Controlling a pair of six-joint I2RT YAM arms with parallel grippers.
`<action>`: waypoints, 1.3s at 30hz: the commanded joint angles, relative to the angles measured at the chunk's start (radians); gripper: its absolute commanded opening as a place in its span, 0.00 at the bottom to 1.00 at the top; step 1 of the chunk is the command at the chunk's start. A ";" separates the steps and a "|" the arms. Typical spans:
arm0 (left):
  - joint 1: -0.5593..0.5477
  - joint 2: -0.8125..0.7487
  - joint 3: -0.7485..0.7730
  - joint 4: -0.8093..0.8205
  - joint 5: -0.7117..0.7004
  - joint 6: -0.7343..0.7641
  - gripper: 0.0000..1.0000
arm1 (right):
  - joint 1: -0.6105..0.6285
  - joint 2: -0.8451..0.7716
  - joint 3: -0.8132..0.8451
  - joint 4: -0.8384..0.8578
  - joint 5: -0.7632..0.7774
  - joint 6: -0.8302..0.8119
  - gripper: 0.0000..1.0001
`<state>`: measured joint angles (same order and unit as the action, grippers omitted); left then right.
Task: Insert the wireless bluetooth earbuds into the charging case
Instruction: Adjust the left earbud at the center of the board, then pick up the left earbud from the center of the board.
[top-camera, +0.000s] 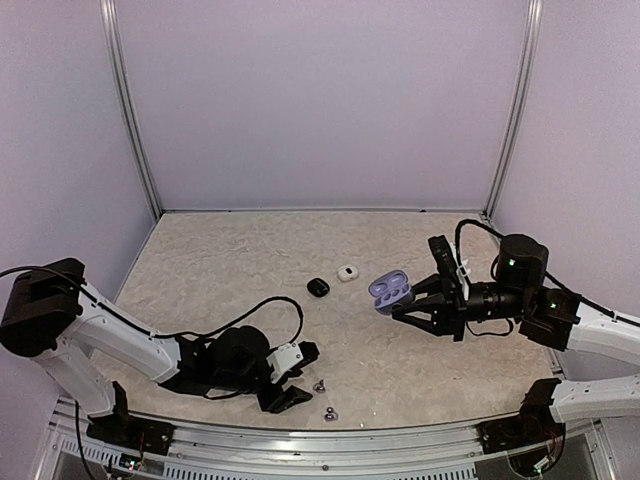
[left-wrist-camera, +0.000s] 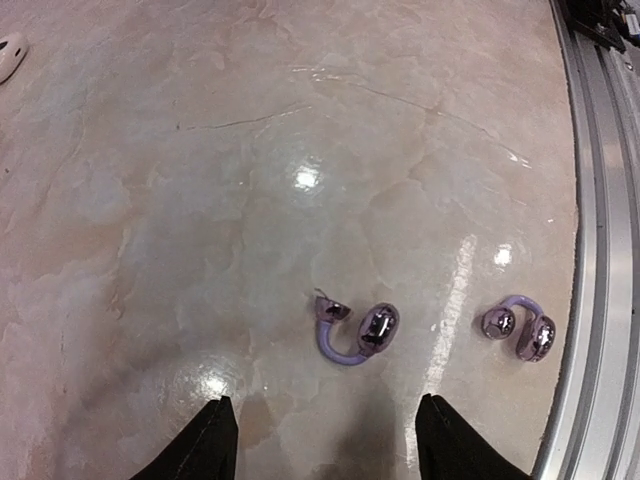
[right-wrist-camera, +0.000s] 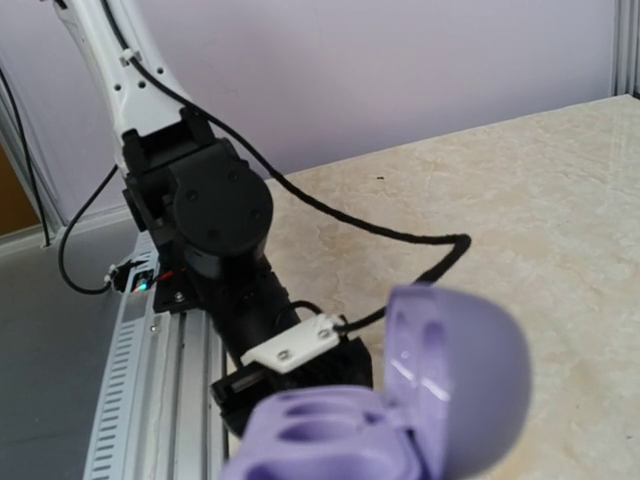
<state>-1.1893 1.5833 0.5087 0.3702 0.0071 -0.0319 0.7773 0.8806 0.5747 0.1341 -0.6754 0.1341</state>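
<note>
Near the rail (left-wrist-camera: 600, 250) lie two earbuds (left-wrist-camera: 355, 332) — lilac hooks, mirror-bright ends — left tool (left-wrist-camera: 326, 402) apart, right tool (top-camera: 410, 305) clamped on lilac case (top-camera: 390, 289).

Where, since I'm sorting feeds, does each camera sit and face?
Top: above, behind the bases, looking down on the table; left arm and right arm show.
Left wrist: faces down at two earbuds; open left end effector at bottom.
Right wrist: faces across to the left arm; case hides right end effector.
Shared: top and left wrist see the earbuds.
</note>
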 joint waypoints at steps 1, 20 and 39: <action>0.015 0.055 0.017 0.078 0.151 0.130 0.62 | -0.008 0.000 -0.009 0.035 -0.004 0.001 0.06; 0.071 0.220 0.097 0.101 0.240 0.240 0.54 | -0.008 0.006 -0.006 0.028 0.004 -0.002 0.06; 0.072 0.120 0.097 0.058 0.184 0.195 0.36 | -0.008 0.008 -0.020 0.068 0.089 -0.028 0.04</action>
<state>-1.1198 1.7687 0.6113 0.4717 0.2283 0.1886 0.7773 0.8871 0.5747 0.1364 -0.6476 0.1261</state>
